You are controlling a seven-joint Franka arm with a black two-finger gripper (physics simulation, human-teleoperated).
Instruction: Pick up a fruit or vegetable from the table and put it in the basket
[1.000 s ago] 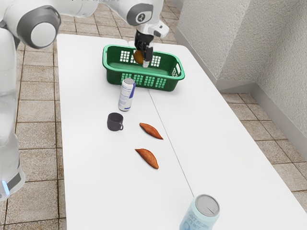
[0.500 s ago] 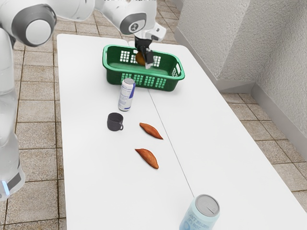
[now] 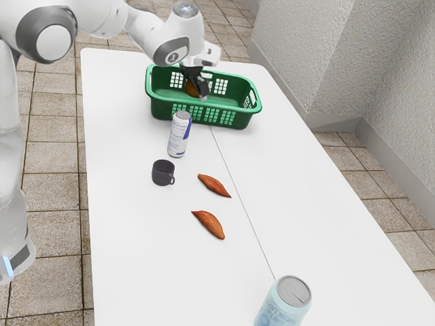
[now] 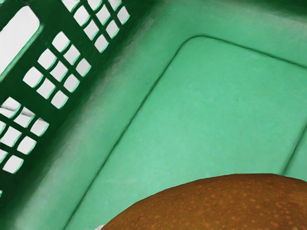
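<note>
Claw (image 3: pixel 198 92) holding brown fruit (image 4: pixel 220 206) over green basket (image 3: pixel 160 110); on bench (image 3: pixel 136 265): blue-white can (image 3: pixel 179 136) near basket, dark mug (image 3: pixel 162 173), two reddish-brown sweet potatoes (image 3: pixel 209 224).

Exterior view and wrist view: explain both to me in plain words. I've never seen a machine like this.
The machine is a robot arm with a black gripper as its hand. The exterior view comes from a camera at the arm's side. The wrist view comes from a camera on the hand, looking into the green basket.

On the white table stand that basket, a white-and-blue can, a dark mug and, nearest the exterior camera, a pale blue can. Two sweet potatoes lie near the mug.

The gripper appears to hold a rounded brown fruit or vegetable within the basket's walls. I can't tell exactly what kind it is.
</note>
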